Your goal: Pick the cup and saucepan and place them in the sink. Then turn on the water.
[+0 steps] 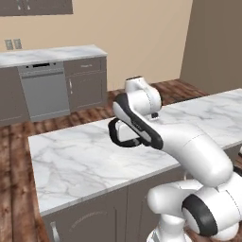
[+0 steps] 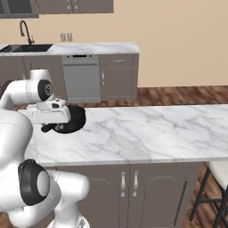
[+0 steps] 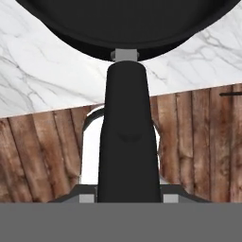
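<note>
Gripper holds the saucepan (image 2: 73,119) up above the white marble table's near side, beside the wrist; matte black, rigid, likely weighty and front-heavy; its straight handle (image 3: 126,137) runs between the jaws, which look closed on it; grip near the bowl to limit droop.

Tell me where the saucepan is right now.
The saucepan is held in the gripper above the white marble island counter, at the left in the right base view, just under the robot's hand. In the hand view its handle runs between the end effector's fingertips.
</note>
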